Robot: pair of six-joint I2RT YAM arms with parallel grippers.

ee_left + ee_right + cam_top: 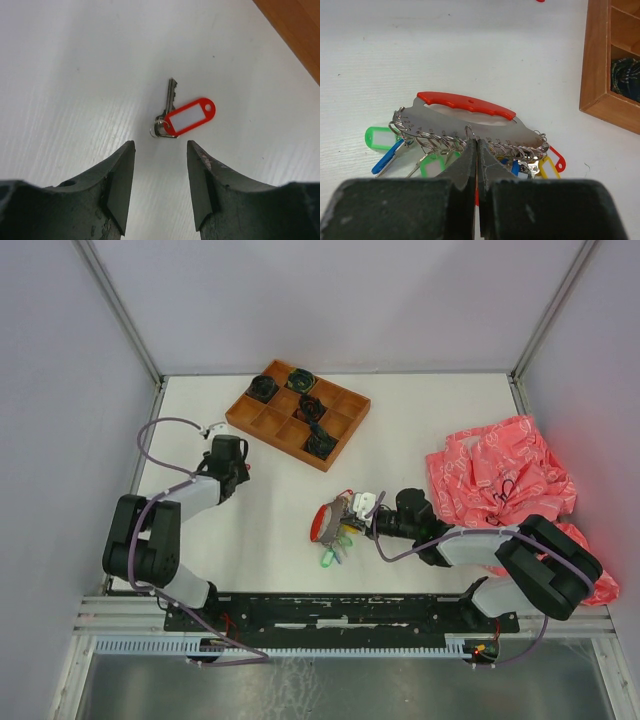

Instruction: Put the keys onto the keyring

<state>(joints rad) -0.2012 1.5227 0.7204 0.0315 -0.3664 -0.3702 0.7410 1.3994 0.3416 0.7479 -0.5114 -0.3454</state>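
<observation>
Currently, left tool apart, one red-tagged key just ahead, right tool closed, touching one keyring, maybe six keys attached.

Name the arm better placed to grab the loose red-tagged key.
Left: its open tool is just short of the red-tagged key, while the right tool is shut on the keyring.

Red-handled keyring mid-table, its grey plate strung with green, blue and yellow tagged keys; one red-tagged key lies flat, well apart.
</observation>
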